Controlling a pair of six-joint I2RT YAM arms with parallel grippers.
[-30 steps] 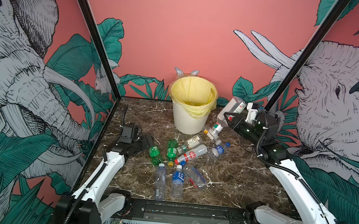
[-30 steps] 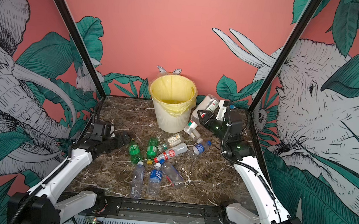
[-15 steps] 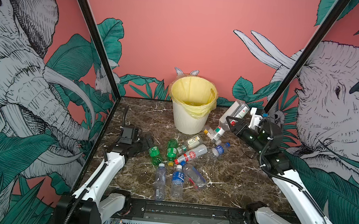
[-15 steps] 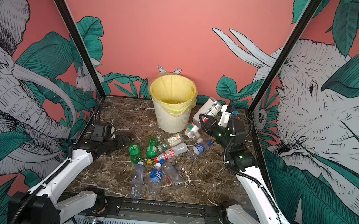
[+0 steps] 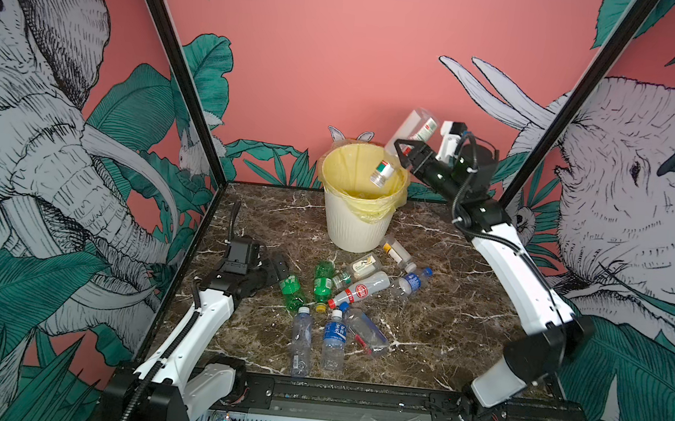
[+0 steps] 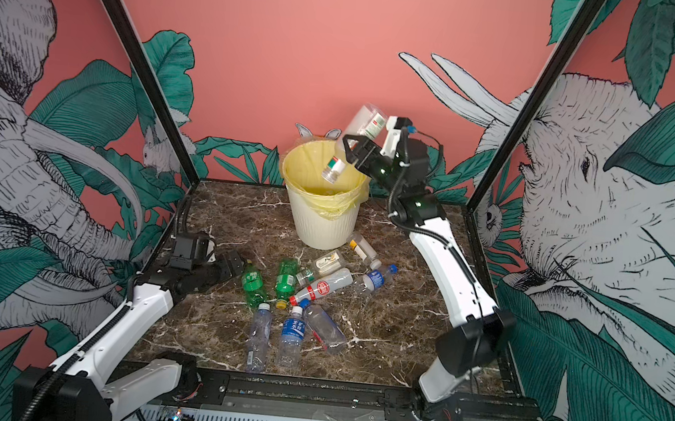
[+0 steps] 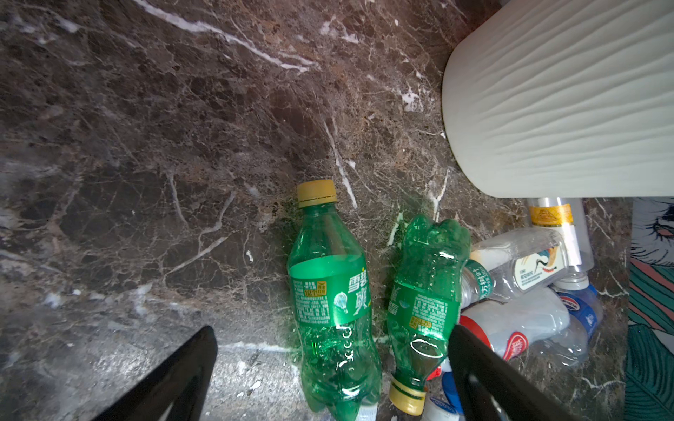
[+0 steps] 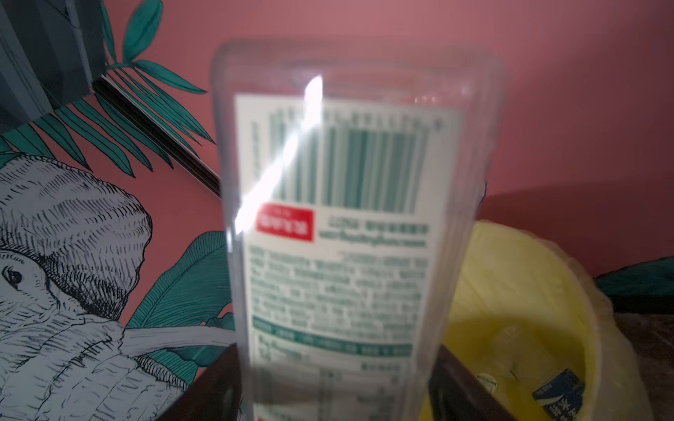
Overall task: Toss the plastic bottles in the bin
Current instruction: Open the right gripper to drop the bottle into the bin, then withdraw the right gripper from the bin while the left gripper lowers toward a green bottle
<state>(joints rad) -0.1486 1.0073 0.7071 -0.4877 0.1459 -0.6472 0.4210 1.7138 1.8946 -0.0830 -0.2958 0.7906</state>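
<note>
The right fingers (image 5: 406, 149) have just swung the clear, white-label plastic bottle (image 5: 416, 124) over the round cream yellow-bagged bin (image 5: 355, 229), cap down. Gripping or letting go, I cannot tell. It should drop in. The left fingers (image 5: 279, 264) are wide open, empty.

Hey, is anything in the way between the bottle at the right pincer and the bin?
Nothing visible does: the clear bottle at the right pincer tilts neck-down directly over the open mouth of the bin.
</note>
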